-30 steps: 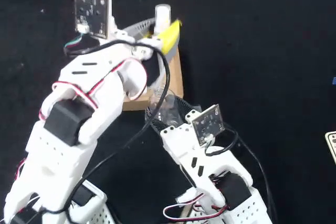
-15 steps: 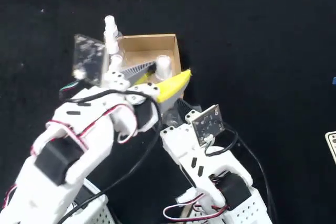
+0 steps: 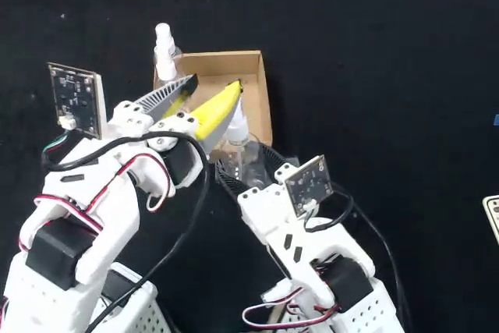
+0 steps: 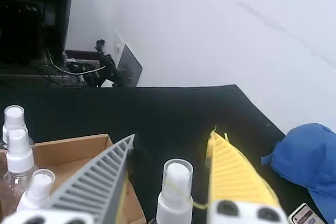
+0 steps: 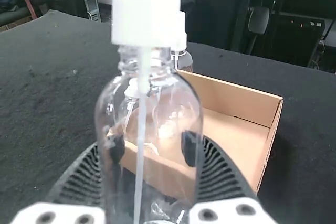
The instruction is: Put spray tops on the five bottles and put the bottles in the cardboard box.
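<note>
One bottle (image 5: 148,103) clamped by right gripper (image 5: 152,147); left gripper (image 4: 172,140) part open

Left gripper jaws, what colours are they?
On the left gripper, one jaw is yellow and the other grey, both ribbed; the left wrist view shows it best.

— Colours, go!
— My left pincer (image 4: 172,139): one side yellow, one grey, both ribbed. My right pincer (image 5: 151,148): ribbed black. The bottle (image 5: 149,114) is clear, its spray top (image 5: 146,9) white.
— And around you?
— The cardboard box (image 3: 266,103) is tan, the tabletop (image 3: 374,76) black.
</note>
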Tool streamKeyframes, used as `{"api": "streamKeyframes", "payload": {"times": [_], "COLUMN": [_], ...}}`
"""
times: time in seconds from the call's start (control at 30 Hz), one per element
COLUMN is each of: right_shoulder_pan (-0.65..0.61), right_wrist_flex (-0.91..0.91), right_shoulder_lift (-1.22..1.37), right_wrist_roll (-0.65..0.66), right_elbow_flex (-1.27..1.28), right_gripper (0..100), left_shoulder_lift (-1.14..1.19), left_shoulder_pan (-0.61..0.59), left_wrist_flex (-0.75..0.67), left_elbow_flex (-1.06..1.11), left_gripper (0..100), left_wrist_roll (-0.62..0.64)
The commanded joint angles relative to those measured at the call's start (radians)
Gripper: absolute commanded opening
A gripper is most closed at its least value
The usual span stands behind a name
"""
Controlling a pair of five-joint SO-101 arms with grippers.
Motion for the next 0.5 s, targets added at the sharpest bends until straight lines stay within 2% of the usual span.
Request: {"api": "streamKeyframes", "payload": {"times": [0.0, 0.23, 0.37, 0.47], "right_shoulder_pan": [-0.006, -0.005, 0.005, 0.066], "right_wrist_flex": [-0.032, -0.029, -0.025, -0.035], "right_shoulder_lift": [-0.14, -0.14, -0.139, -0.114], "right_wrist_roll": [-0.006, -0.005, 0.003, 0.057], "right_elbow_flex": [-0.001, -0.001, -0.002, -0.016], "right_gripper": [1.0, 1.0, 1.0, 1.0], "left_shoulder_lift": [-0.014, -0.028, -0.048, -0.049], "left_shoulder_pan": [-0.007, -0.005, -0.021, -0.143], "left_wrist_flex": [0.057, 0.196, 0.321, 0.43], "left_elbow_flex": [-0.008, -0.036, -0.226, -0.303], "left_gripper": [20, 20, 20, 20], "left_wrist_roll": [0.003, -0.052, -0.057, -0.061]}}
